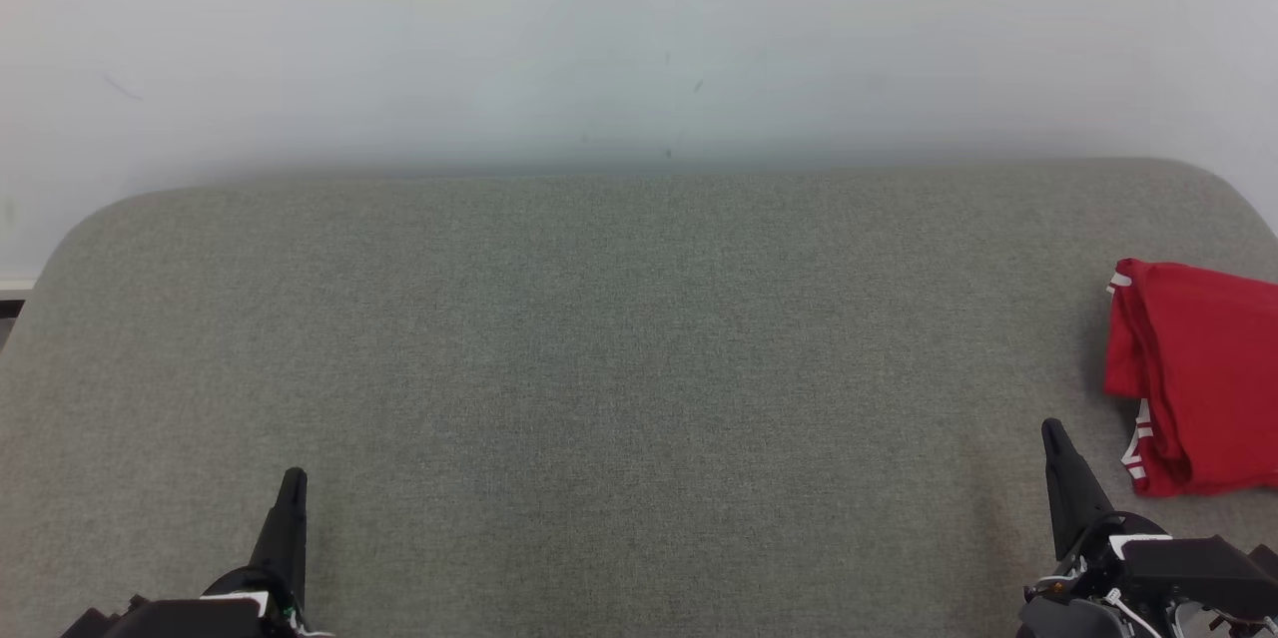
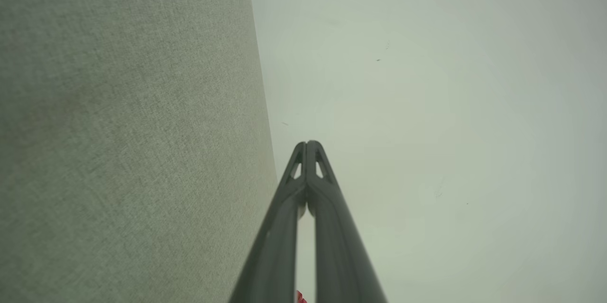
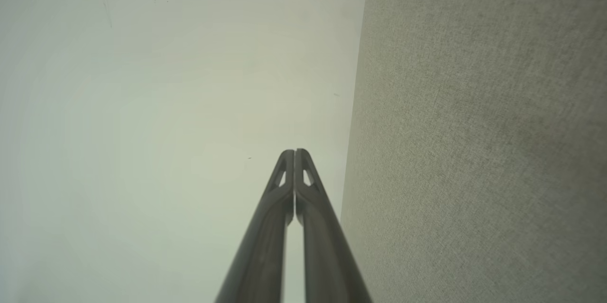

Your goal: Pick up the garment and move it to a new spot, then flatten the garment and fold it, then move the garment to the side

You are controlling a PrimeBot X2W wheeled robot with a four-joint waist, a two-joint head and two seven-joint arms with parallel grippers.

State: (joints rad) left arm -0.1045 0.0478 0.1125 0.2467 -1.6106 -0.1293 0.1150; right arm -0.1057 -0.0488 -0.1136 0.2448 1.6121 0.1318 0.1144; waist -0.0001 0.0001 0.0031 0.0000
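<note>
One grey surface [image 1: 599, 368], garment [image 1: 1208, 378], pale wall [image 1: 599, 39]

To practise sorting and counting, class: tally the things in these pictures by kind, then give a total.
Red cloth garment with white-striped trim: 1
Dark two-fingered pincers, both shut: 2 (left pincer, right pincer)
Grey woven-fabric surface with rounded corners: 1
Total: 4
</note>
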